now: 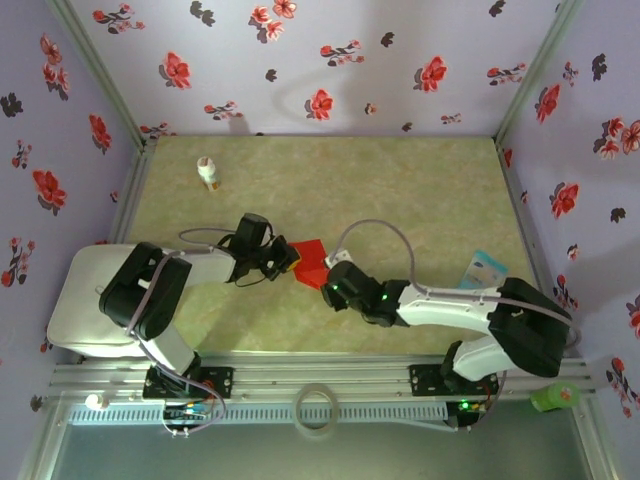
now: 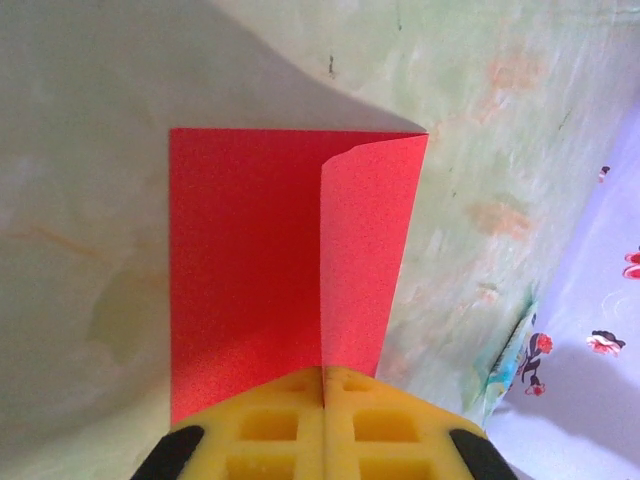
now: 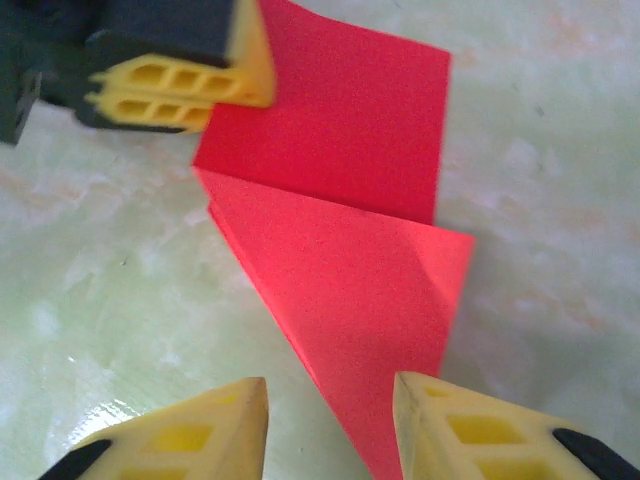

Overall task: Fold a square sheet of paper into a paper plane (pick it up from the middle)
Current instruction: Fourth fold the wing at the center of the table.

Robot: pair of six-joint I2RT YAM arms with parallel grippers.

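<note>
The square sheet of paper point(image 1: 310, 262) is bright red and lies partly folded on the table's middle. My left gripper point(image 1: 288, 258) is shut on its near edge point(image 2: 325, 375), yellow fingers point(image 2: 270, 425) pressed together. From that grip a crease runs away, and the right-hand flap point(image 2: 368, 250) stands up off the flat part point(image 2: 245, 270). My right gripper point(image 3: 328, 400) is open just in front of the sheet point(image 3: 340, 140). A triangular folded flap point(image 3: 370, 310) reaches down between its fingertips point(image 3: 245, 410), closer to the right one. The left gripper's fingers point(image 3: 185, 85) hold the sheet's near edge.
A small white bottle with an orange band point(image 1: 208, 172) stands at the back left. A teal-and-white card point(image 1: 487, 270) lies near the right wall. A tape ring point(image 1: 317, 408) sits on the front rail. Floral walls close in three sides.
</note>
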